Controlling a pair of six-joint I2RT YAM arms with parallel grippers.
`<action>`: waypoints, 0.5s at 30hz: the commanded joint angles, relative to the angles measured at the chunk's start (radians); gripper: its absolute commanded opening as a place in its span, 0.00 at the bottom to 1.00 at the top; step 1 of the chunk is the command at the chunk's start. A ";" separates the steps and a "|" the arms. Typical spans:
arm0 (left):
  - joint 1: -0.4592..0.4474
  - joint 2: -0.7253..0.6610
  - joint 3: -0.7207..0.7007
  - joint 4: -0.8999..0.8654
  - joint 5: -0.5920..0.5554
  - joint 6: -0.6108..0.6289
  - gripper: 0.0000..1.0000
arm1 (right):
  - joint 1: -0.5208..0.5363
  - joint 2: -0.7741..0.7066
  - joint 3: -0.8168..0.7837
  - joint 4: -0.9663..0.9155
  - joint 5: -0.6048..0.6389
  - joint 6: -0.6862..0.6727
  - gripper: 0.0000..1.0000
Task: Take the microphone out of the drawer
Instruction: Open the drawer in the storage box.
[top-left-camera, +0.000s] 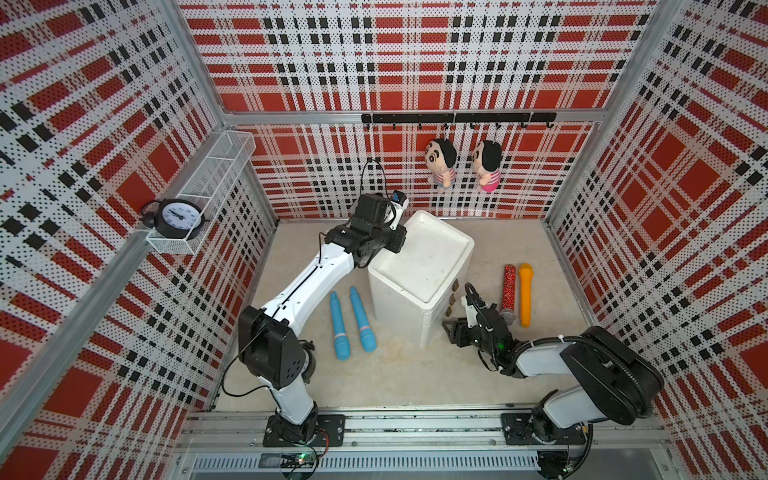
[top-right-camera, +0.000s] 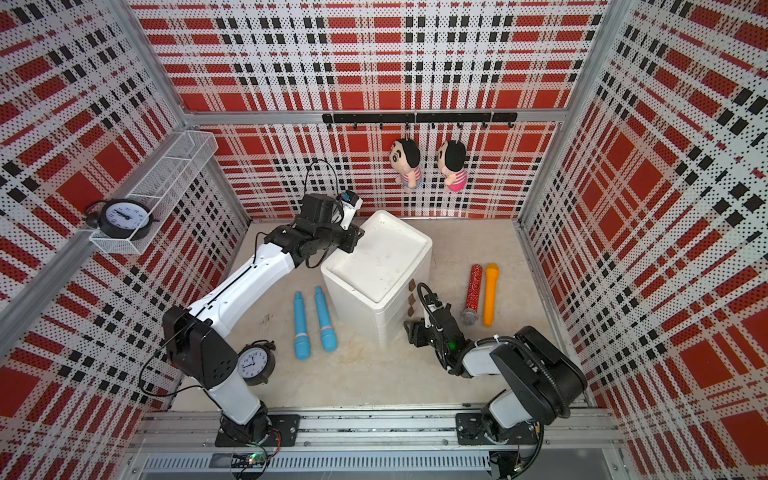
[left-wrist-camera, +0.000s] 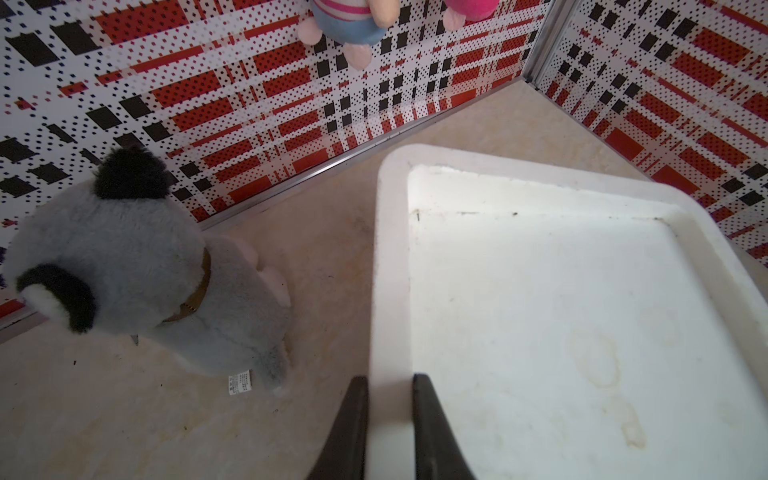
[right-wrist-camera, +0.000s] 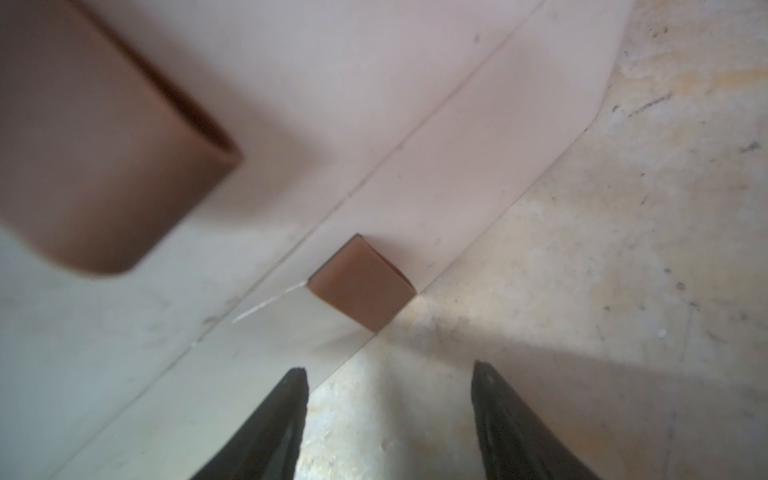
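Your left end effector (left-wrist-camera: 390, 377) is pinching the raised rim of the white plastic drawer cabinet (top-left-camera: 399, 309). One finger sits outside the rim and the other inside the shallow recessed top, on the edge nearest the left arm.

Your right end effector (right-wrist-camera: 387, 366) sits low over the beige tabletop (top-left-camera: 415, 374), facing the cabinet's drawer front with its jaws spread apart and touching nothing. The small brown square handle (right-wrist-camera: 361, 284) of the lowest drawer lies just ahead of the gap between the fingers, apart from both. A second brown handle (right-wrist-camera: 104, 145) shows blurred, closer to the lens.

The drawer fronts look flush with the cabinet. That hides the microphone you are after in every view, and you cannot tell which drawer holds it.

Out on the tabletop, a light-blue microphone (top-left-camera: 340, 326) and its light-blue twin (top-left-camera: 362, 318) lie side by side between the left arm and the cabinet. A red glitter microphone (top-left-camera: 509, 291) and an orange microphone (top-left-camera: 525, 293) lie side by side on the cabinet's other side, just beyond the right end effector. A grey plush toy (left-wrist-camera: 137, 270) stands on the tabletop near the cabinet's back corner
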 joint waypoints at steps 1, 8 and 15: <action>0.001 -0.017 -0.032 -0.027 0.000 -0.003 0.00 | 0.009 0.004 -0.013 0.083 0.020 -0.062 0.66; 0.000 0.018 -0.014 -0.029 -0.029 0.040 0.02 | -0.008 -0.027 -0.099 0.247 0.023 -0.149 0.80; 0.002 0.077 0.056 -0.041 -0.042 0.094 0.04 | -0.020 0.039 -0.115 0.354 0.009 -0.197 0.71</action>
